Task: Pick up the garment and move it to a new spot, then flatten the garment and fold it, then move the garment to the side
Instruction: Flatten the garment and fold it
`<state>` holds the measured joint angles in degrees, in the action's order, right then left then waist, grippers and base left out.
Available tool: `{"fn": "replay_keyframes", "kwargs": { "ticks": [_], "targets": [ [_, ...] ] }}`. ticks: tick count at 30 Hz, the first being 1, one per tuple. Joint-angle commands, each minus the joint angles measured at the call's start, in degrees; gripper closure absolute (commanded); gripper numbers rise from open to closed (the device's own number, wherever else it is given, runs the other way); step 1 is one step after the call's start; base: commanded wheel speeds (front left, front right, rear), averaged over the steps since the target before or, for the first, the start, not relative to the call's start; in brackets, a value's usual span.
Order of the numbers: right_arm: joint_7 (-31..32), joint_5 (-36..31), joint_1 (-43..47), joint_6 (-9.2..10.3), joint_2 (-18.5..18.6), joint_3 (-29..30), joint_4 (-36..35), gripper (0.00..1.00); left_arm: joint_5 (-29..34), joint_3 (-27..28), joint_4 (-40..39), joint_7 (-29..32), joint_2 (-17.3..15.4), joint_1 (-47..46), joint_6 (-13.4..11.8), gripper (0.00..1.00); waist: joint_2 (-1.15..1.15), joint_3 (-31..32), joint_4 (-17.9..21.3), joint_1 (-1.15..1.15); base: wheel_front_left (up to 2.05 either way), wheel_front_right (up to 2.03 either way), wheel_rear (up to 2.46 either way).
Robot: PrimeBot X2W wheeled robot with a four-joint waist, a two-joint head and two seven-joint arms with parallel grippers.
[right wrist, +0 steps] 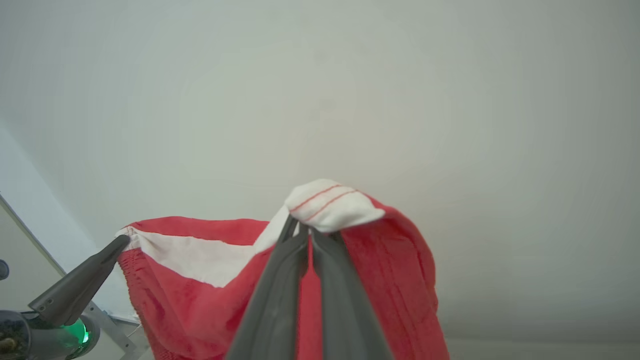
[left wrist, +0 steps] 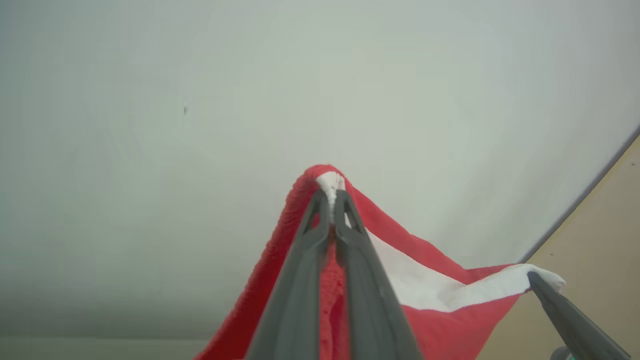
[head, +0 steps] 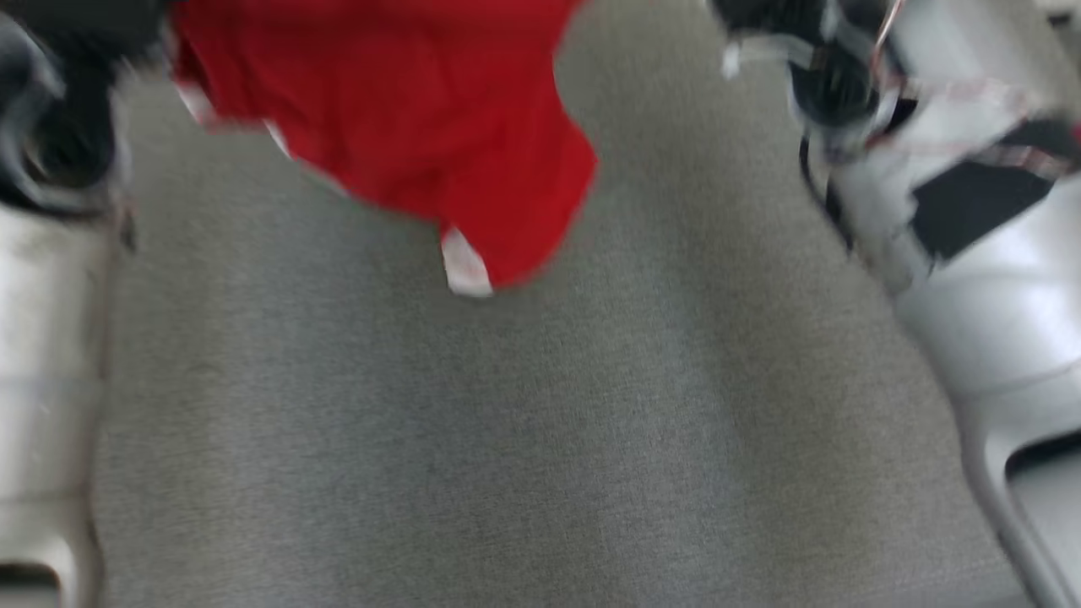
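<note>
You have a grey, carpet-like surface (head: 507,464) below you, blurred, and a pale blank wall (left wrist: 250,100) beyond both wrists, with a tan panel (left wrist: 590,250) at one edge. Your left gripper (left wrist: 331,197) is clamped on a white-trimmed corner of the red garment (head: 405,110). Your right gripper (right wrist: 304,230) pinches another white hem. The garment hangs between them, above the surface.

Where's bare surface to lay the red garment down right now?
The grey fabric-like surface is bare across the middle and bottom of the head view, bordered by the pale left forearm and pale right forearm. Crowded along the top, where the red garment with white trim hangs from the left gripper and right gripper.
</note>
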<state>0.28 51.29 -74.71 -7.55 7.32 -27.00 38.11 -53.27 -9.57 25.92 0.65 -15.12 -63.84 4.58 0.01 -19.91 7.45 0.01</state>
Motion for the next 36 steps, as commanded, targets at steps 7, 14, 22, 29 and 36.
{"fn": "replay_keyframes", "kwargs": {
  "ticks": [7, 14, 22, 29, 36],
  "targets": [
    [-10.76, -2.61, -15.42, 0.14, -0.74, 2.21, 3.81, 1.0, 3.05, 1.66, -0.69, -5.25, -1.66, -14.6, 0.03, 1.0, -0.01, -14.98, 4.07, -0.01, 0.0, 0.0, 0.0],
    [-15.45, -9.17, -19.58, 0.15, 1.44, 7.59, 5.19, 1.0, 6.95, 1.34, -0.71, -13.52, -1.62, -19.92, 1.37, 1.0, -0.01, -18.04, 2.15, -0.01, 0.0, 0.0, 0.0],
    [-15.49, -11.84, -9.72, 0.14, 0.33, 4.37, 8.76, 1.0, 6.13, -2.52, 3.31, -15.49, -0.14, -9.37, 2.92, 1.0, -0.01, -17.53, 0.96, -0.01, 0.0, 0.0, 0.0],
    [-12.93, -4.39, -1.43, 0.14, 4.05, -2.63, 6.4, 1.0, 2.03, -5.41, -0.43, -15.83, 0.53, 2.58, 2.83, 1.0, -0.01, -13.39, -0.43, -0.01, 0.0, 0.0, 0.0],
    [-2.56, 2.55, 8.16, 0.14, 11.61, -11.36, -1.19, 1.0, 0.49, -8.77, -4.91, -15.79, 0.03, 13.97, 2.85, 1.0, -0.01, -7.0, -0.93, -0.01, 0.0, 0.0, 0.0]
  ]
}}
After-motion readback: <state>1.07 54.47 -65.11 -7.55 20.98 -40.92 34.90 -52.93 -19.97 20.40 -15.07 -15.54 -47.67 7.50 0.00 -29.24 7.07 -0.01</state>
